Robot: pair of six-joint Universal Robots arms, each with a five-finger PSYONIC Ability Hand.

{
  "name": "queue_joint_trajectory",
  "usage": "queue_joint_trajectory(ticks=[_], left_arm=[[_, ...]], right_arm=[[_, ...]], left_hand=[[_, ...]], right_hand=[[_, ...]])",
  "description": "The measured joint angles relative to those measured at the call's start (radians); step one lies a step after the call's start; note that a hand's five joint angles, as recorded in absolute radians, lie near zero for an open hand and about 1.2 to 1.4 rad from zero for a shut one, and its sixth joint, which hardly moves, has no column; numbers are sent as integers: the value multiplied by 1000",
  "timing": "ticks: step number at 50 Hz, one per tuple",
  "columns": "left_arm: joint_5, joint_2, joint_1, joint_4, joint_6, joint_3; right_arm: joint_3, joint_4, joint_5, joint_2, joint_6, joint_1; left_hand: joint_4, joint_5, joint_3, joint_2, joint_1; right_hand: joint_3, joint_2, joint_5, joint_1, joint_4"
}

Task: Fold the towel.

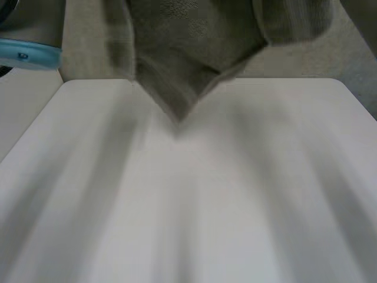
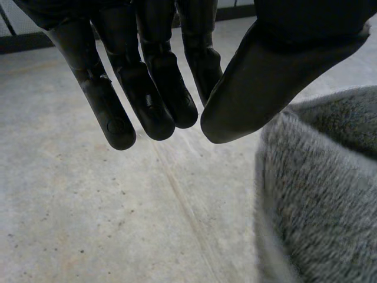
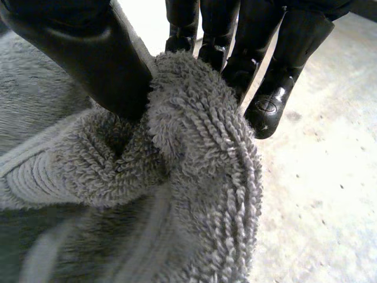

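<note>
The grey towel (image 1: 182, 53) hangs in the air above the far edge of the white table (image 1: 188, 206), one corner pointing down at the tabletop. My right hand (image 3: 88, 53) is shut on a bunched fold of the towel (image 3: 194, 177), pinching it between thumb and fingers. My left hand (image 2: 147, 88) has its thumb tip drawn up close to its fingertips with no cloth between them. The towel (image 2: 318, 194) hangs right beside that thumb. I cannot tell whether it touches the thumb.
The blue cap of my left arm (image 1: 29, 56) sits at the table's far left corner. Grey concrete floor (image 2: 118, 224) lies below both hands, beyond the table's far edge.
</note>
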Motion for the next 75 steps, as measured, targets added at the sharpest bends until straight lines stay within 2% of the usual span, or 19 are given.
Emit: queue_joint_trajectory(ticks=[8,11,16,20,22,27,28,29,30,32,35,42,51,61,69,75], left_arm=[[17,94,1,-33,8,-317],[30,120,1,-39,11,-419],[96,162,-4,-41,36,-739],[126,164,-12,-37,75,-900],[134,151,-23,-33,109,-963],[136,117,-52,-10,172,-1017],[134,110,-57,-1,181,-1020],[132,106,-60,10,186,-1020],[131,104,-62,16,189,-1019],[126,97,-65,40,193,-1015],[117,86,-66,64,193,-1009],[86,42,-69,94,191,-998],[78,43,-58,87,192,-1026],[119,87,30,78,204,-1103],[199,39,71,80,217,-1114],[232,-27,86,81,268,-1091]], right_arm=[[60,268,-126,11,-82,-14],[83,353,-145,27,-136,-17],[279,607,-148,96,-420,-41],[411,664,-126,117,-548,-61],[480,636,-102,114,-584,-71],[596,470,-16,73,-576,-79],[621,420,10,57,-561,-78],[650,364,42,37,-539,-77],[663,339,57,28,-528,-76],[716,244,113,-9,-481,-73],[772,166,161,-43,-430,-69],[918,98,206,-110,-305,-66],[1114,60,196,-271,-137,-84],[1310,52,185,-485,-16,-126],[1407,-28,154,-510,54,-178],[1437,-142,133,-439,64,-190]], left_hand=[[3,4,0,1,0],[4,4,1,1,1],[4,4,1,1,1],[-1,2,-3,-4,-2],[-77,-72,-68,-81,-44],[-596,-599,-582,-600,-565],[-721,-734,-709,-746,-715],[-859,-874,-847,-876,-845],[-909,-926,-898,-915,-884],[-980,-1000,-977,-985,-944],[-982,-1000,-978,-986,-944],[-982,-1000,-978,-986,-944],[-982,-1000,-978,-986,-944],[-982,-998,-977,-986,-944],[-958,-935,-941,-953,-928],[-922,-901,-909,-919,-891]], right_hand=[[3,8,0,1,0],[3,8,0,1,0],[3,8,0,2,0],[3,8,0,3,0],[3,8,0,3,0],[-47,-31,-43,-42,-63],[-127,-127,-122,-140,-149],[-356,-347,-339,-355,-379],[-436,-448,-442,-457,-459],[-834,-833,-842,-831,-852],[-1052,-1027,-1065,-1021,-1067],[-1076,-1049,-1070,-1069,-1087],[-1076,-1049,-1070,-1069,-1087],[-1036,-1006,-1016,-1018,-1055],[-934,-908,-908,-930,-950],[-890,-866,-864,-889,-901]])
